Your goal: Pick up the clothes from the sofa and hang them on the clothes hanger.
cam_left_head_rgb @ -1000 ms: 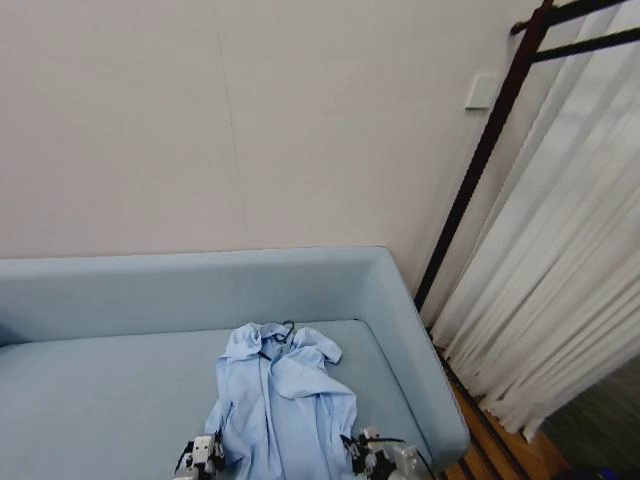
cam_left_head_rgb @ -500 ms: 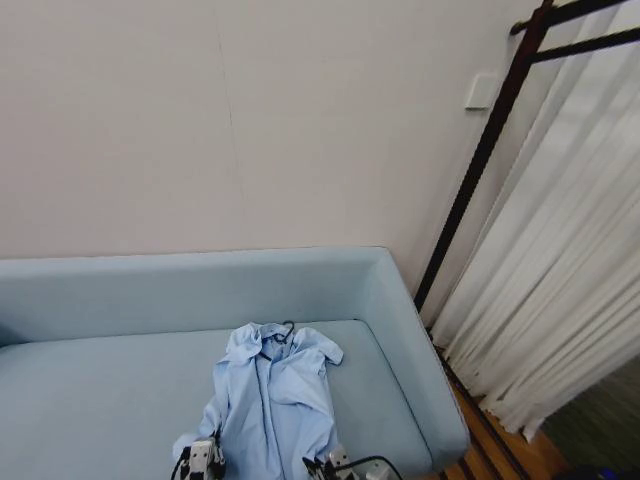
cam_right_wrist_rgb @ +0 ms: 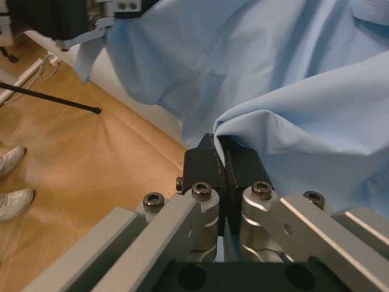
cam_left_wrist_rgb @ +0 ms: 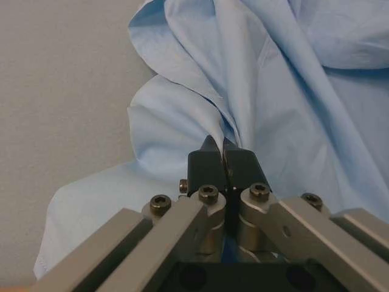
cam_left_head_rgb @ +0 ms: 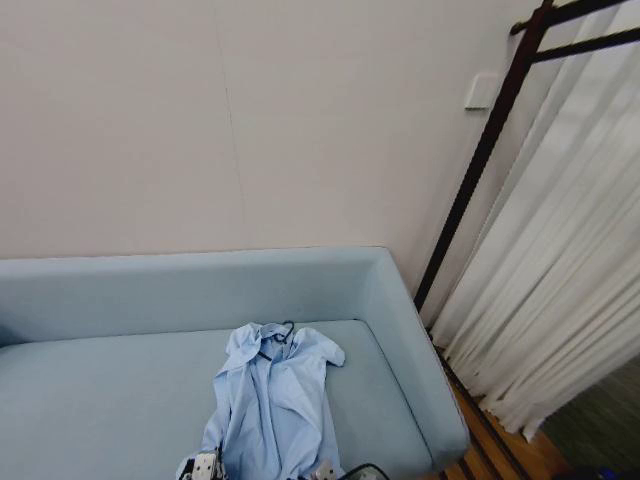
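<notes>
A light blue shirt (cam_left_head_rgb: 270,395) on a dark hanger lies on the seat of the pale blue sofa (cam_left_head_rgb: 120,390), its collar toward the backrest. At the bottom edge of the head view my left gripper (cam_left_head_rgb: 206,467) and my right gripper (cam_left_head_rgb: 325,470) sit at the shirt's lower hem. In the left wrist view the left gripper (cam_left_wrist_rgb: 225,159) is shut on a fold of the shirt (cam_left_wrist_rgb: 267,91). In the right wrist view the right gripper (cam_right_wrist_rgb: 223,159) is shut on a fold of the shirt (cam_right_wrist_rgb: 292,73), which hangs over the wooden floor (cam_right_wrist_rgb: 73,164).
A dark clothes rack (cam_left_head_rgb: 490,140) stands right of the sofa against the wall, beside white curtains (cam_left_head_rgb: 560,270). The sofa's right armrest (cam_left_head_rgb: 410,350) lies between shirt and rack. A person's shoes (cam_right_wrist_rgb: 12,182) and a black stand leg show on the floor.
Both grippers have drawn toward each other and moved nearer the bottom edge of the head view. The shirt's lower part has gathered narrower between them, its spread right side pulled in.
</notes>
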